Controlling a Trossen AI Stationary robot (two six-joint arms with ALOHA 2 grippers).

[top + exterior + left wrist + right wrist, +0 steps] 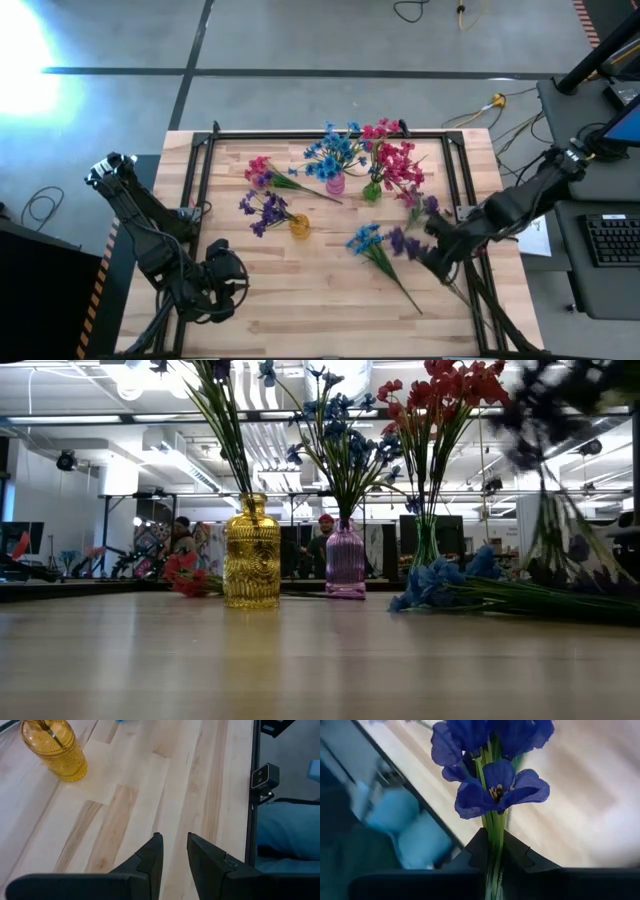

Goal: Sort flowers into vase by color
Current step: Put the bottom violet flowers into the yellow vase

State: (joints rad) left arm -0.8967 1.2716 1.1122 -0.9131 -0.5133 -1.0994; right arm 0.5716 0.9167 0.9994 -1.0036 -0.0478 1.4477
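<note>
Three vases stand on the wooden table. An amber one (pixel 300 226) holds purple flowers (pixel 265 208), a pink one (pixel 335 184) holds blue flowers (pixel 335 150), and a green one (pixel 372 190) holds red flowers (pixel 395 162). A red-pink sprig (pixel 262 170) and a blue sprig (pixel 366 240) lie flat on the wood. At the right, my right gripper (pixel 432 252) is shut on a purple sprig (pixel 403 243). My left gripper (pixel 174 840) hovers over the near left of the table, open by a narrow gap with nothing in it. My right gripper pinches the purple sprig's green stems (pixel 495 845) between its two fingers, just below the blooms (pixel 501 790). The fingers slant down from the table's right side and lie across the stems. The blooms stand beyond the fingertips. The stem trails behind toward the near right (pixel 460 290), raised off the wood.
A black frame rail (pixel 330 133) runs round the tabletop. A small camera (pixel 265 776) sits at the table's edge. Bare wood (pixel 310 290) spans the near middle. People (pixel 182 535) stand in the room behind. A keyboard (pixel 612 240) lies on a desk to the right.
</note>
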